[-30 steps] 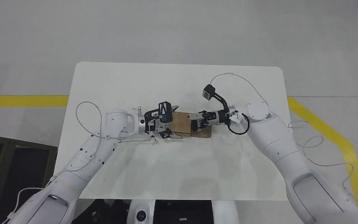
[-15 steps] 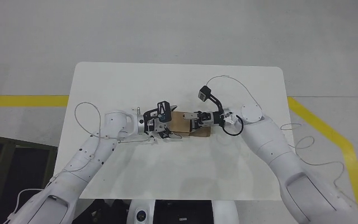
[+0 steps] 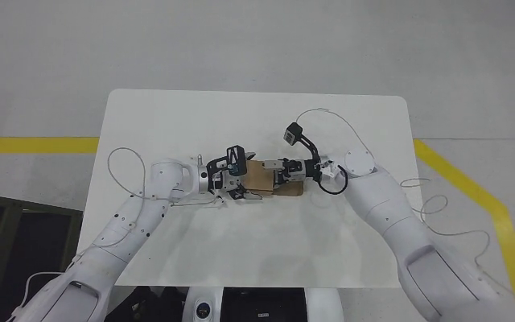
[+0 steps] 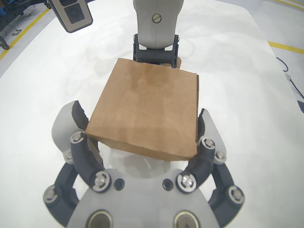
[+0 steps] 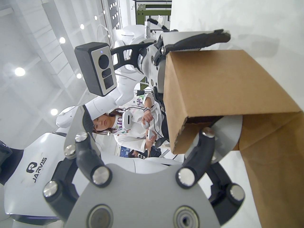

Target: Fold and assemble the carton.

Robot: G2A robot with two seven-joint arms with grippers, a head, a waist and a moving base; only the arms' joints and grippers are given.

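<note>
We see the left hand (image 4: pixel 140 119) open around one end of the brown cardboard carton (image 4: pixel 147 91), with a finger at each side wall. The right hand (image 5: pixel 142 124) meets the opposite end with its fingers spread wide. One finger seems tucked inside the open end, though cardboard partly hides it. The carton lies mid-way across the white table (image 3: pixel 257 121), between both hands.

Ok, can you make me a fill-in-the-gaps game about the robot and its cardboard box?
1. The carton is ____ in colour.
2. The table below it is ____.
3. The left gripper has a finger on each side and is open around the ____.

Missing words: brown; white; carton.
</note>
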